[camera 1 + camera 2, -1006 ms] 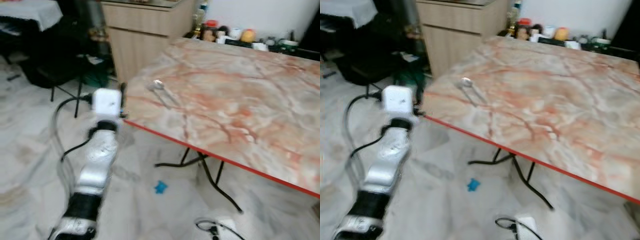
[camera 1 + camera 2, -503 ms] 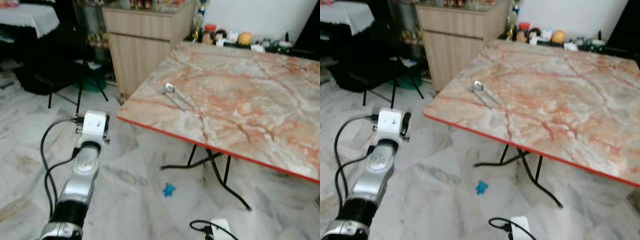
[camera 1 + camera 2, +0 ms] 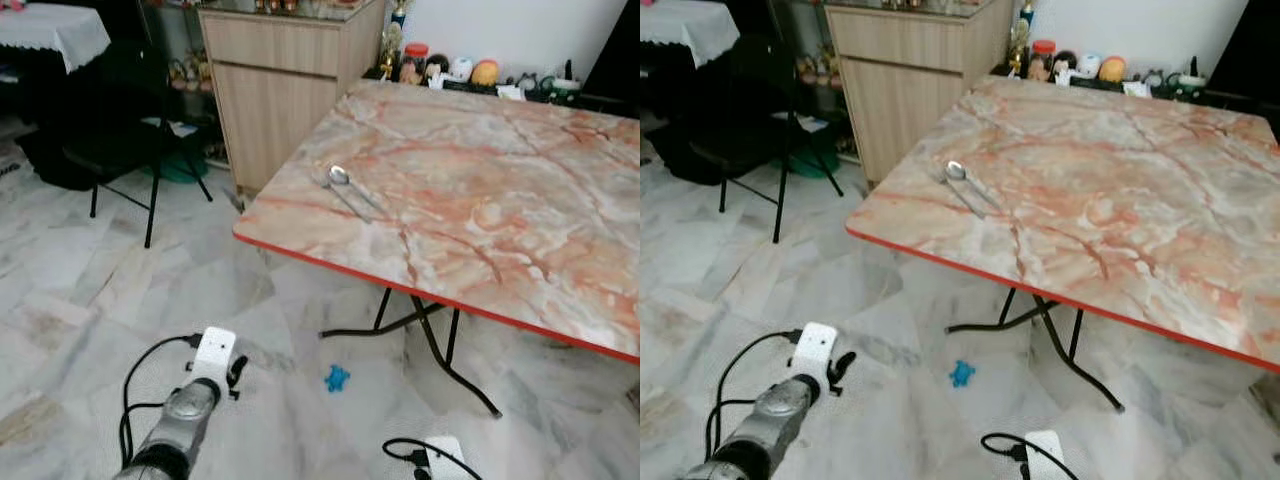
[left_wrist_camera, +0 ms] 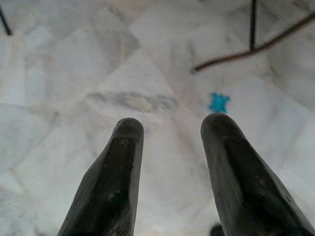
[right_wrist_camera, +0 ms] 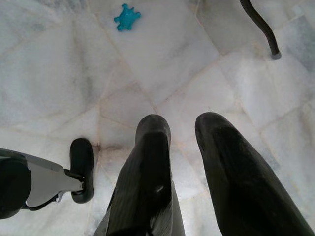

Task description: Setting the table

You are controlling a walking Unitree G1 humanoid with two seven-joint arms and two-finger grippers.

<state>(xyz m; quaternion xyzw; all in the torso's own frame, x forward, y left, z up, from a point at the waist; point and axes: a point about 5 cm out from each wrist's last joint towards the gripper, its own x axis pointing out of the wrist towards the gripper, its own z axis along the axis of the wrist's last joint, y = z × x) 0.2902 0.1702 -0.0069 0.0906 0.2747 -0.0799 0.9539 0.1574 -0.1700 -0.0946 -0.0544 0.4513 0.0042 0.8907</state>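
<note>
On table [image 3: 480, 190], near its corner: spoon [image 3: 345, 184]. No readable writing. Low over floor [image 3: 80, 300]: left pincer [image 4: 172, 130] and right pincer [image 5: 183, 125], both parted, empty. Blue toy [image 3: 337, 378] beneath.

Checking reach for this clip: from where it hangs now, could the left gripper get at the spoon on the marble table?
Probably not as it stands. The left gripper hangs low over the floor, fingers open and empty, well below the table edge. The spoon lies near the table's corner with another utensil beside it, so the arm would need raising first.
</note>
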